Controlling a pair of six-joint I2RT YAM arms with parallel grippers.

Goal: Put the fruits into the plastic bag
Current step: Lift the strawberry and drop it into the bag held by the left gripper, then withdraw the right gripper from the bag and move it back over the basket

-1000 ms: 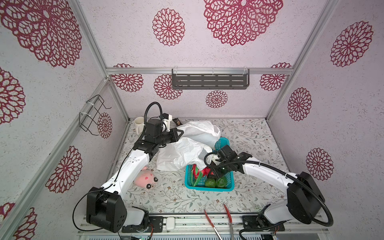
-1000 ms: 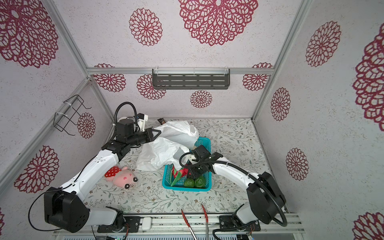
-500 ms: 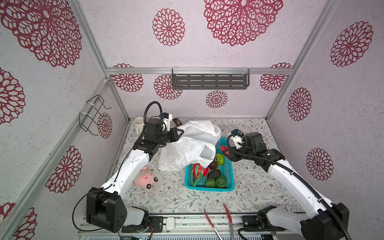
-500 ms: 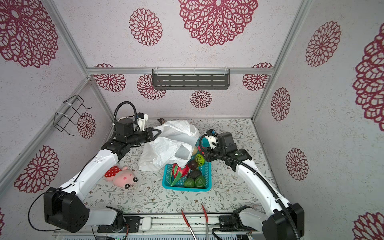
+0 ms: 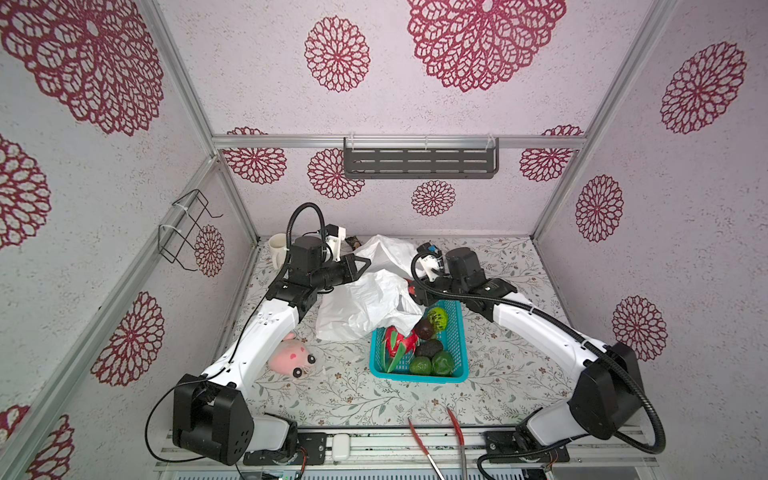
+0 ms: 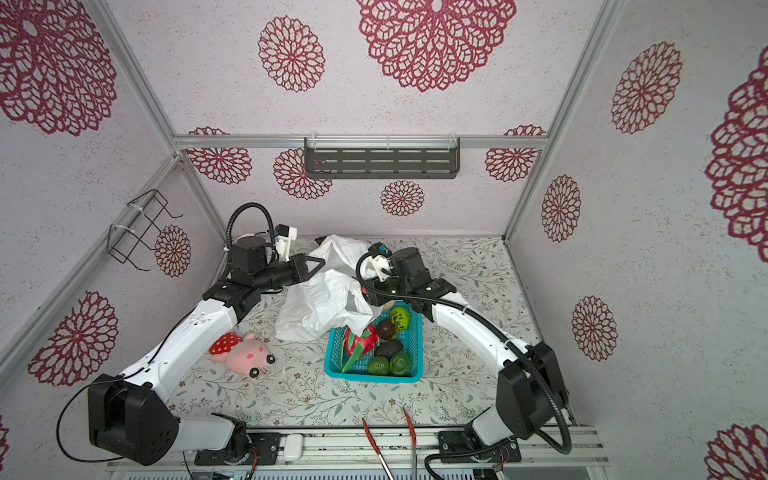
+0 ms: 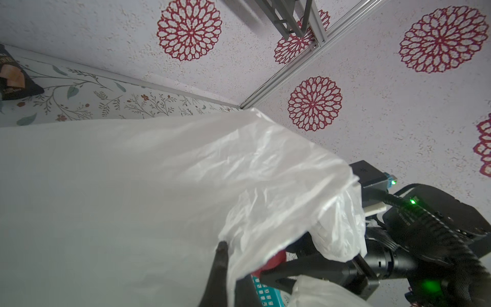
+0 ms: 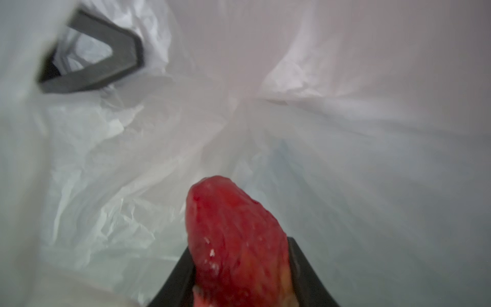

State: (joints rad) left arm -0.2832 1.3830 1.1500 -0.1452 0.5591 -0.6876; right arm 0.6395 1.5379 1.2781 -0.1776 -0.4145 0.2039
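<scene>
The white plastic bag [image 5: 365, 303] [image 6: 324, 303] lies behind the teal basket [image 5: 415, 376] [image 6: 370, 376]. My left gripper [image 5: 365, 264] [image 7: 231, 279] is shut on the bag's edge and holds its mouth up. My right gripper [image 5: 409, 291] [image 8: 239, 265] is shut on a red fruit [image 8: 236, 244] [image 7: 273, 261] inside the bag's mouth, with white film [image 8: 345, 133] all around it. In the basket lie a dragon fruit [image 5: 397, 343], a kiwi half [image 5: 438, 318], a dark round fruit [image 5: 424, 328], an avocado [image 5: 430, 348] and two green round fruits [image 5: 420, 366].
A pink plush toy [image 5: 291, 359] lies beside my left arm. A white mug [image 5: 277, 249] stands in the back left corner, with a dark snack packet [image 7: 13, 74] near the back wall. Red-handled tongs [image 5: 419, 440] rest on the front rail.
My right gripper has risen out of the basket with the red fruit and moved back and left into the bag's mouth. The left gripper has held the bag still.
</scene>
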